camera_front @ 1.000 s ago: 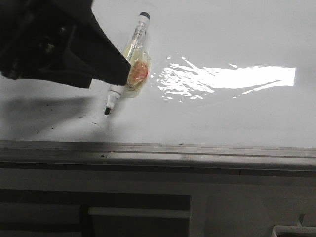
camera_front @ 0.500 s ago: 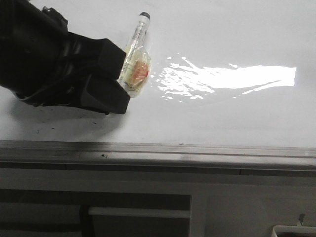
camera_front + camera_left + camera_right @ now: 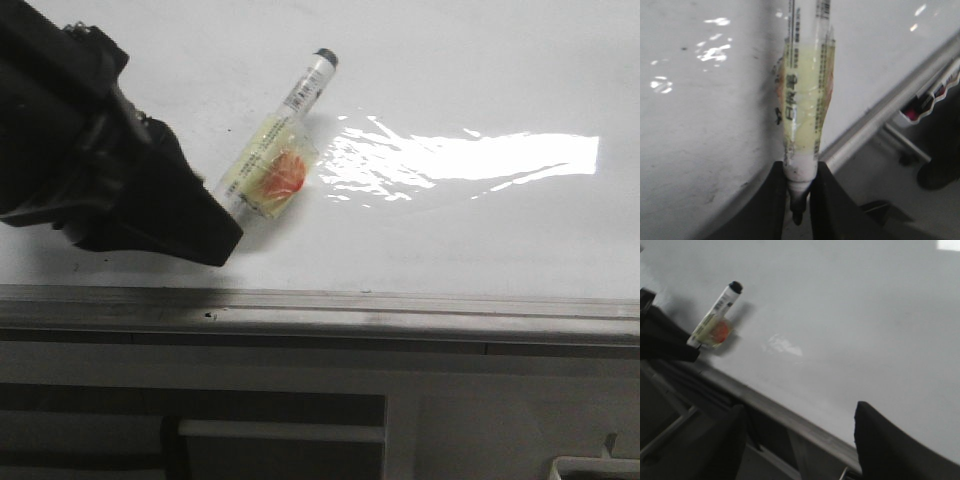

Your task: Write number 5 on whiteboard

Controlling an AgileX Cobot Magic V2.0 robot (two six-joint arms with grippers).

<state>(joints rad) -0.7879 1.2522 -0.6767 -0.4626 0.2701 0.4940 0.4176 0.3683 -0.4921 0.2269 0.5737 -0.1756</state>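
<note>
The whiteboard (image 3: 450,80) is a glossy white board with a bright glare patch. No drawn number 5 shows on it. My left gripper (image 3: 225,225) is shut on a white marker (image 3: 285,135) with a yellow and red taped label, holding it near its tip end; the cap end points away over the board. In the left wrist view the fingers (image 3: 772,200) clamp the marker (image 3: 802,100) with its black tip between them. My right gripper (image 3: 800,440) is open and empty, hovering over the board's edge strip; the marker (image 3: 715,320) shows far from it.
A grey aluminium edge strip (image 3: 400,305) runs along the board's near side, with grey panels (image 3: 300,410) below it. A holder with markers (image 3: 935,95) stands beyond the strip in the left wrist view.
My left gripper has slid down the marker towards its tip and now covers it. The marker has tilted, its cap end swinging to the right.
</note>
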